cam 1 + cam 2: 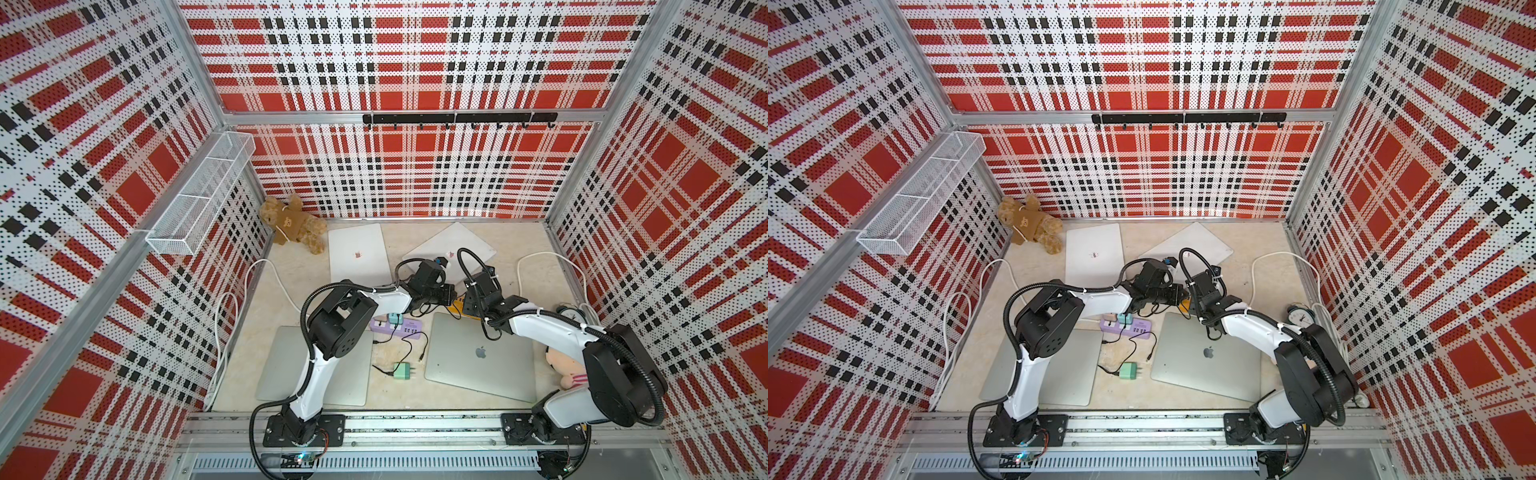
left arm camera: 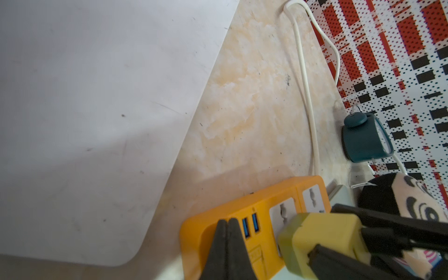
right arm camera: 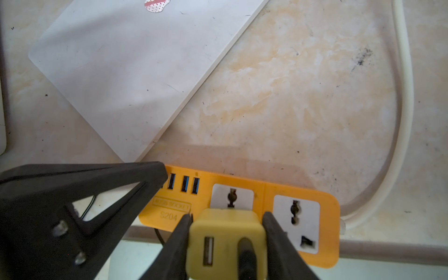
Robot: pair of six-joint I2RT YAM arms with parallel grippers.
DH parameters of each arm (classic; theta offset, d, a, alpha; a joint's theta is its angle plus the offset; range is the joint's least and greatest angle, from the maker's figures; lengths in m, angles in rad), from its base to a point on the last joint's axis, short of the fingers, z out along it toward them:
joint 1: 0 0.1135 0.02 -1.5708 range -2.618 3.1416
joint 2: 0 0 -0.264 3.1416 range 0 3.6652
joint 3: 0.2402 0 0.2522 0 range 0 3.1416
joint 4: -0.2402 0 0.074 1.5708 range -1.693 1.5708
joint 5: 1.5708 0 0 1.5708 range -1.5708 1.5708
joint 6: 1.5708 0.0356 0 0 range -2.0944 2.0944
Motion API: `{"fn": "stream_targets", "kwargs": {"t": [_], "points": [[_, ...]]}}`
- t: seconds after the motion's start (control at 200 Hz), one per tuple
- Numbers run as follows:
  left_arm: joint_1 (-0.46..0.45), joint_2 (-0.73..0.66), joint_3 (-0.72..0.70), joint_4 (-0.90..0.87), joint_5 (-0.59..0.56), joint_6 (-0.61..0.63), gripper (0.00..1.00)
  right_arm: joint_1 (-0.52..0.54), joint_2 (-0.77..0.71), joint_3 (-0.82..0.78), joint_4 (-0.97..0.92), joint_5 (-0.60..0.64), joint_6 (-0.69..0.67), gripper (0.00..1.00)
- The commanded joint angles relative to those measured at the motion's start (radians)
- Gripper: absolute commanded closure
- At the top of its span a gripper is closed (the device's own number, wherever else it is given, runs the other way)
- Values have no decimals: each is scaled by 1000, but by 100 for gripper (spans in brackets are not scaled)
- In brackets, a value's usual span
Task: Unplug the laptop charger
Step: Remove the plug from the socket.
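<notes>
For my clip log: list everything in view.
laptops: 4, two white back, two silver front
teddy bear: 1, brown, back left
plush doll: 1, pink, front right
alarm clock: 1, teal, right wall
orange strip: 1, orange, centre
purple strip: 1, purple, centre
yellow charger: 1, yellow, on orange strip
green chargers: 2, green, one in purple strip, one loose
white cables: 2, white, sides
wire basket: 1, white, left wall
hook rail: 1, black, back wall
left pincer: 1, black, shut, at orange strip
right pincer: 1, black, gripping yellow charger

The charger [image 3: 218, 225] was yellow, its power strip [image 3: 266, 191] orange, the desk [image 3: 291, 97] beige-marbled, and the walls [image 1: 415, 62] red-black-white plaid.
</notes>
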Motion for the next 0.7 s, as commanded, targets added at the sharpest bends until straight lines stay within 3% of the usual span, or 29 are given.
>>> {"fn": "stream_targets", "kwargs": {"t": [0.0,0.195,0.476,0.696], "points": [[-21,81,-51,-162,-40,16,100,12,7,39,20,-14,-5,73],[-20,78,-44,-164,-45,18,100,36,88,100,-61,64,-31,72],[-21,85,-42,-175,-48,25,100,-13,20,33,43,-92,16,72],[-24,88,-40,-172,-50,21,100,-9,29,60,-31,-18,-16,72]]}}
